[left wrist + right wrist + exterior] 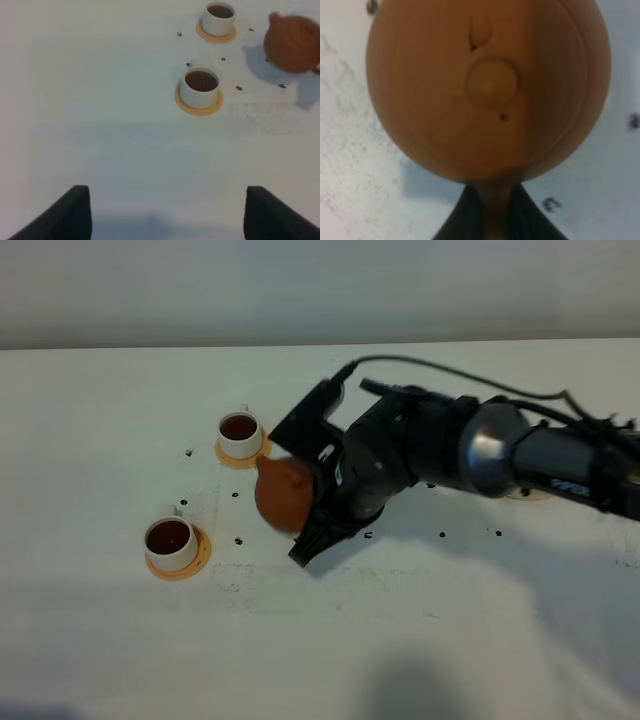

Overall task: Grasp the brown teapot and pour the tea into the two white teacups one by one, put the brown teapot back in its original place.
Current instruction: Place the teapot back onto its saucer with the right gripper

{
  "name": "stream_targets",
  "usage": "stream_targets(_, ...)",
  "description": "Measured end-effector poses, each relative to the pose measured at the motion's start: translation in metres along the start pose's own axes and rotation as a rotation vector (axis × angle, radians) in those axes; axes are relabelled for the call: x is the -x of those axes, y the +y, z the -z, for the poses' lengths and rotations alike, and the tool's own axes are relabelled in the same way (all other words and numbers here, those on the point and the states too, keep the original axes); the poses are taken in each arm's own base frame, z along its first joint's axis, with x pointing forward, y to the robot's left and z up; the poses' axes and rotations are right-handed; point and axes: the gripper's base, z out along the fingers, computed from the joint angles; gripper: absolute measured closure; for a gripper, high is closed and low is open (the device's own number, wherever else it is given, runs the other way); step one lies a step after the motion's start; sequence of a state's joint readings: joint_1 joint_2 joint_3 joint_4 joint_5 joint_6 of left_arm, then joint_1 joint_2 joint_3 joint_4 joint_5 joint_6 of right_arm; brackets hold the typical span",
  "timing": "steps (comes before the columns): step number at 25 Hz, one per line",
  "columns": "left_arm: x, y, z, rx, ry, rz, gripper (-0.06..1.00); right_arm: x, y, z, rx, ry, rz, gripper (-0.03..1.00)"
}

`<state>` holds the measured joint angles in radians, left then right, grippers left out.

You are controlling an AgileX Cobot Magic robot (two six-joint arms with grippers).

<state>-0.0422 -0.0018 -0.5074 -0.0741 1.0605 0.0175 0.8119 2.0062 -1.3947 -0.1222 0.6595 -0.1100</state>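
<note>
The brown teapot (283, 495) (292, 42) hangs just above the table, right of the two white teacups, its spout toward the far one. My right gripper (312, 525) (490, 220) is shut on the teapot's handle; the right wrist view is filled by the lid and knob (492, 82). Both teacups hold dark tea: the far teacup (240, 433) (220, 17) and the near teacup (170, 543) (201, 87) each stand on an orange saucer. My left gripper (167, 215) is open over bare table, well short of the near cup. The original place is mostly hidden behind my right arm.
The white table (420, 640) carries small black marker dots (442, 535) around the cups and teapot. My right arm (500, 455) stretches across the right half, with a cable looping over it.
</note>
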Motion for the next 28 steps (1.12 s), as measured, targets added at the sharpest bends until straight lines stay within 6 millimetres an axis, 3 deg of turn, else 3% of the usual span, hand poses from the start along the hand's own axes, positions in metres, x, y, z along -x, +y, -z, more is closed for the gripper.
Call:
stream_targets(8,0.0,0.0,0.0,0.0,0.0,0.0,0.34,-0.009,-0.023,0.02,-0.046,0.055,-0.028,0.84)
stream_targets(16,0.0,0.0,0.0,0.0,0.0,0.0,0.34,-0.028,-0.077,0.045,-0.1,0.081,-0.169,0.84)
stream_targets(28,0.0,0.0,0.0,0.0,0.0,0.0,0.34,-0.076,-0.156,0.051,-0.166,0.146,-0.35,0.84)
